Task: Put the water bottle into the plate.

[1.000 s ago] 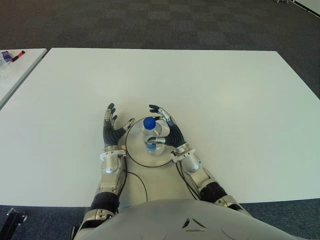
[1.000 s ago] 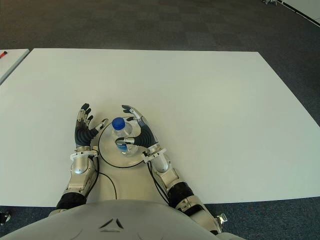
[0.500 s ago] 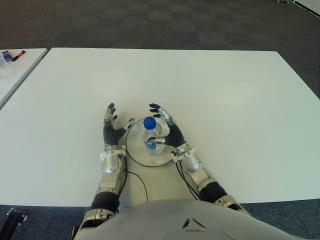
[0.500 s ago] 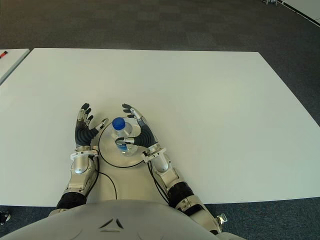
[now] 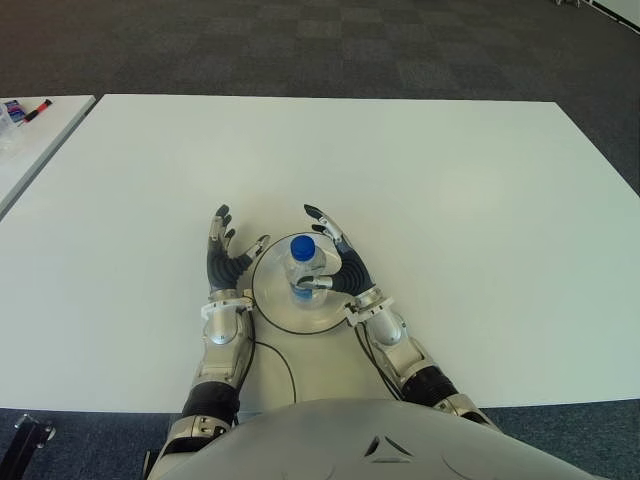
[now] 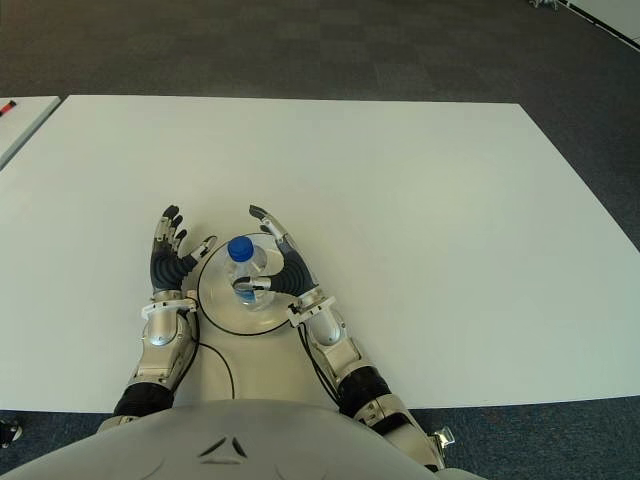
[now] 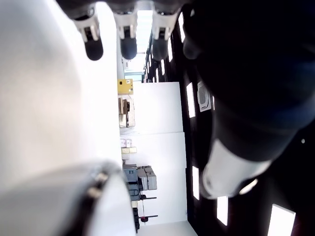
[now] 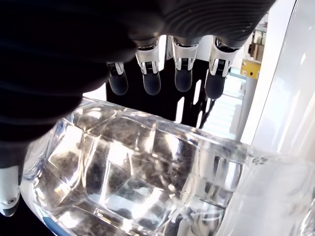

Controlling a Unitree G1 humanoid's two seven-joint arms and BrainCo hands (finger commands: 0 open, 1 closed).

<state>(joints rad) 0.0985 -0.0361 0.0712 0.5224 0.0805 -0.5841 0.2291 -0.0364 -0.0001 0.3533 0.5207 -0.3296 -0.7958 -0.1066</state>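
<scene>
One clear blue-capped plastic water bottle (image 5: 303, 268) sits upright in the round glass plate (image 5: 272, 300), right hand (image 5: 338, 268) fingers spread beside it, so next it just backs off.

The right hand (image 5: 338, 268) has loosened its fingers (image 8: 150, 78) and eased back a little, so the bottle (image 5: 303, 272) now stands just beside its palm, unheld

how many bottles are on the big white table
1: a clear plastic water bottle with a blue cap stands upright on the round white plate, between both hands; the right hand is beside it. None seem hidden.
</scene>
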